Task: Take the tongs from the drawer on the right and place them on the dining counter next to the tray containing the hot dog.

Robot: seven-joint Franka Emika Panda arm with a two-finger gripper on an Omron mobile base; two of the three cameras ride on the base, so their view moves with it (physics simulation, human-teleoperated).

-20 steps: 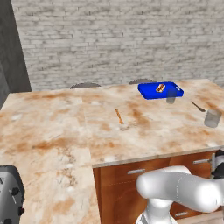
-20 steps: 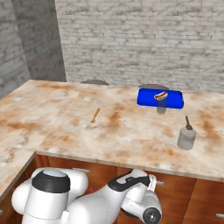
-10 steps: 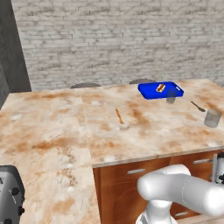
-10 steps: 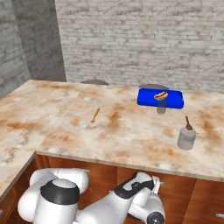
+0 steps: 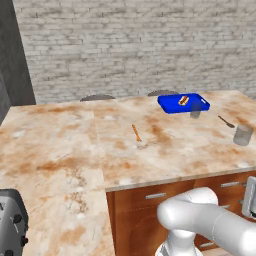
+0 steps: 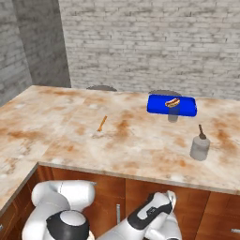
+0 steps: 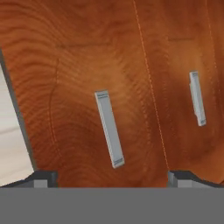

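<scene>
Two silver bar handles show on reddish-brown wooden fronts in the hand view: the nearer drawer handle (image 7: 110, 128) sits between the fingertips, and a second handle (image 7: 197, 98) lies on the neighbouring front to its right in that picture. The tongs are not on display anywhere; by judgement they lie inside the drawer (image 7: 92, 78), which is closed, its front flush with its neighbour. The gripper (image 7: 113, 177) faces that front with its jaws spread wide and empty, the two dark fingertips (image 7: 43, 178) standing well apart on either side of the handle, apparently lined up for a pull; contact has not yet been made. Up on the dining counter (image 5: 75, 150), the blue tray (image 5: 172, 103) with the hot dog (image 5: 183, 100) rests near the far edge, with bare stone beside it available for the set-down. A small glass (image 5: 195, 110) stands just beside the tray, a grey shaker (image 6: 200, 146) nearer the front edge, a dark-handled utensil (image 5: 225, 121) between them, and an orange stick (image 6: 101, 123) well apart toward the middle.
</scene>
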